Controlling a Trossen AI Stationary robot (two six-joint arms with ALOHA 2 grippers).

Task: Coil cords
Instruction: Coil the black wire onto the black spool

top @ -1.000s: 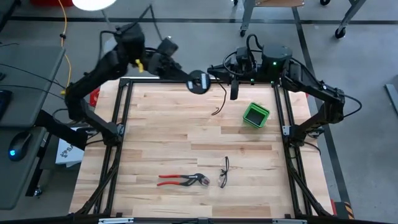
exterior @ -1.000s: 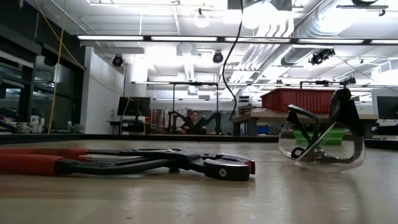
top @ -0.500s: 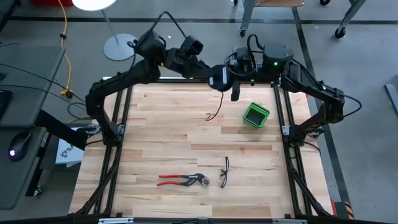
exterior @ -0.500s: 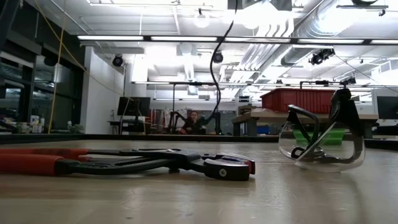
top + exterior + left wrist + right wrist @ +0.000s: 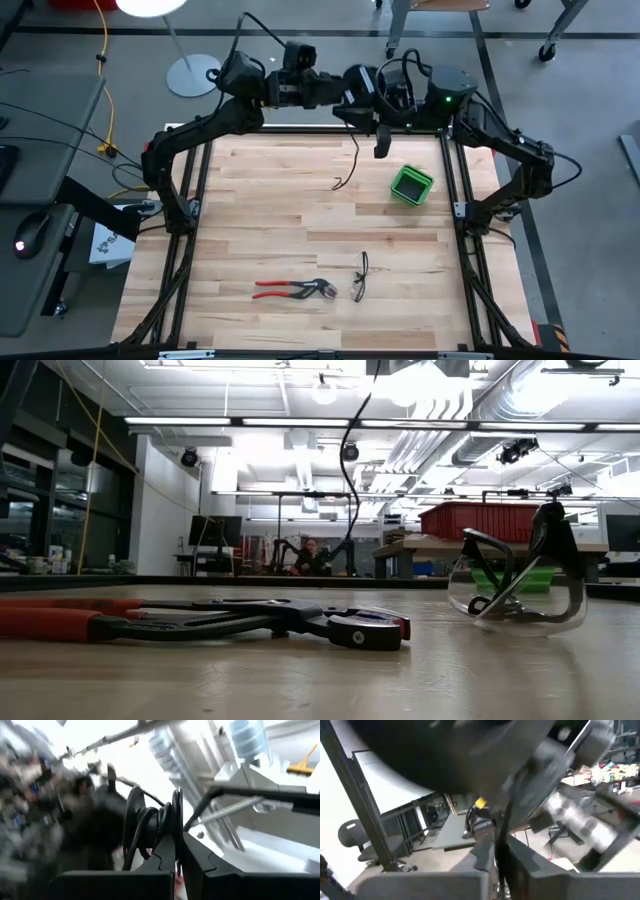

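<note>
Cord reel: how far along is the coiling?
Partly done. Several turns of the cord already sit on the reel, which the left hand holds shut at the table's far edge. In hand: the right hand pinches the cord beside it. Left: a loose tail hangs to the table.

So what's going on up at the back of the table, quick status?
Left gripper shut on small round black reel, held at the far edge. Right gripper pinching thin black cord, loose end dangling to the wooden table. Nothing in the way.
</note>
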